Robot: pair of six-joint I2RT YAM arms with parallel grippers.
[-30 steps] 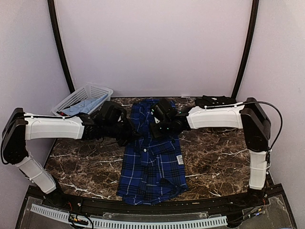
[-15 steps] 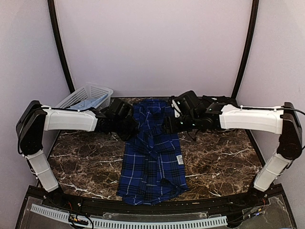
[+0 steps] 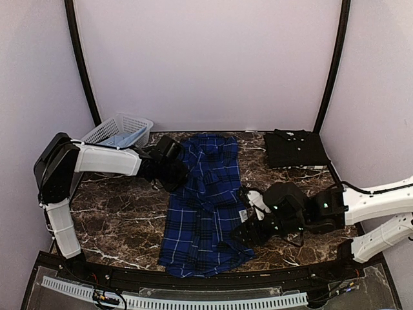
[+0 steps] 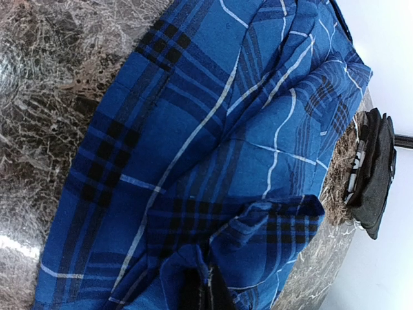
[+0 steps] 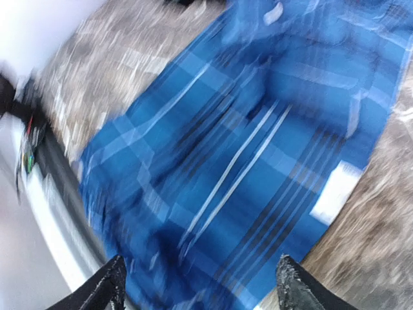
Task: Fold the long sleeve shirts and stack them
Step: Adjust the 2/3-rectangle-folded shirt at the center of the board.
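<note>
— Blue plaid and black: how many shirts in all?
— 2 shirts. 1 plaid shirt (image 3: 206, 206) lies as a long strip down the middle of the marble table (image 3: 116, 219). 1 black shirt (image 3: 295, 148) lies folded at the far right corner, well apart from it. Also present: 2 arms and 1 basket (image 3: 106, 132).
— Gripper states?
— Left gripper (image 3: 175, 173): jaws closed, pinching a bunched fold at the plaid shirt's left edge. Right gripper (image 3: 248, 234): low, just beside the shirt's near right edge, fingers (image 5: 110, 284) spread wide with nothing between them.
— Limits of view?
— Right wrist view is blurred; only 2 fingertips show at its lower edge. Left wrist view cuts the fingers off at the bottom.
— Containers?
— The white lattice basket, at the far left corner, holds pale-blue cloth (image 3: 119, 141); the garment type cannot be told.
</note>
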